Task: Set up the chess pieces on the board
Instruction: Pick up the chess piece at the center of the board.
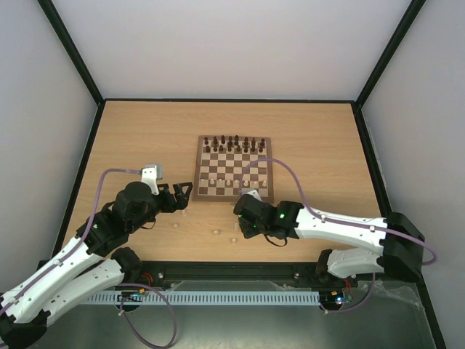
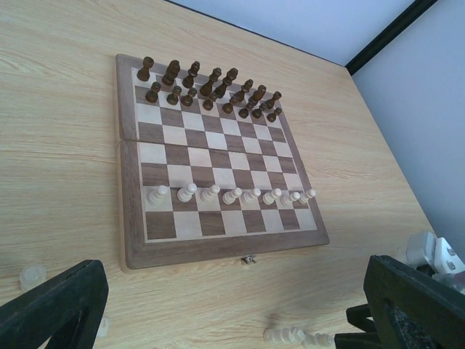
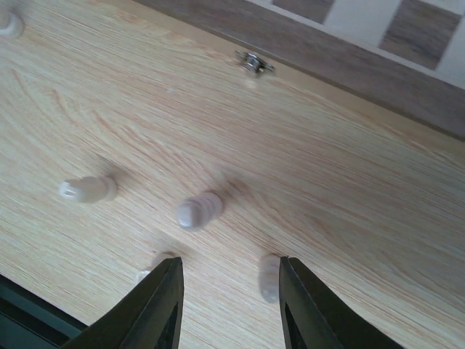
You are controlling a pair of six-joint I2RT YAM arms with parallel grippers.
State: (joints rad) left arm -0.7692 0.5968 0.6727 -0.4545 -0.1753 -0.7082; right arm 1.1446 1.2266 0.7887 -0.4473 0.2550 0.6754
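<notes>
Matt wood-grain table (image 3: 327, 182), satin wooden board (image 2: 218, 251), smooth cream chess pieces (image 2: 231, 195), shiny metal clasp (image 3: 254, 63)

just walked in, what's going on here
A robot is setting up a square wooden chessboard. Dark brown pieces fill its two far rows; pale cream pawns stand in one row. The right gripper, open, hangs low over loose pale cream pieces standing on the wooden table. The left gripper, also open, hovers near the board.
</notes>
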